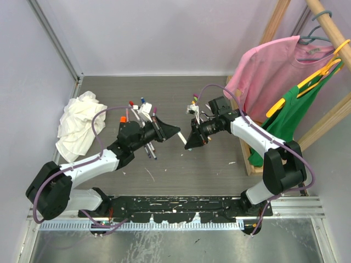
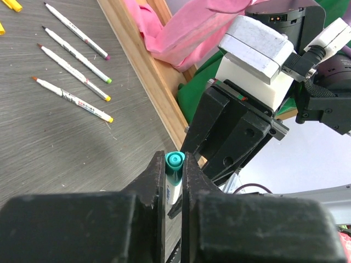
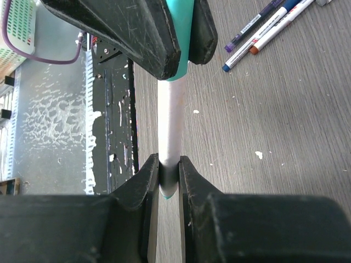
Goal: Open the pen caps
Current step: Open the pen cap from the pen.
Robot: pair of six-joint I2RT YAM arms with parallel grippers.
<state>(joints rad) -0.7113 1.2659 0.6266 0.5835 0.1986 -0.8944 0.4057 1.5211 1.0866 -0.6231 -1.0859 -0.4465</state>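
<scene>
One white-barrelled pen [image 3: 169, 120] is held between both grippers above the table. My left gripper [image 2: 174, 164] is shut on its teal cap [image 2: 174, 163], seen end-on between the fingertips. My right gripper [image 3: 169, 176] is shut on the barrel's other end, which has a teal tip. In the right wrist view the teal cap [image 3: 180, 38] still meets the barrel, inside the left fingers [image 3: 131, 27]. From above, the left gripper [image 1: 175, 132] and right gripper [image 1: 190, 144] face each other tip to tip, a short piece of pen [image 1: 182, 139] between them.
Several uncapped pens [image 2: 74, 71] lie by the wooden rack base [image 2: 145, 71]; yellow caps [image 2: 12, 4] lie beyond them. Capped pens [image 3: 258, 27] lie near the left arm. A white rag [image 1: 77, 123] lies at left; pink [image 1: 269, 66] and green [image 1: 290, 115] shirts hang right.
</scene>
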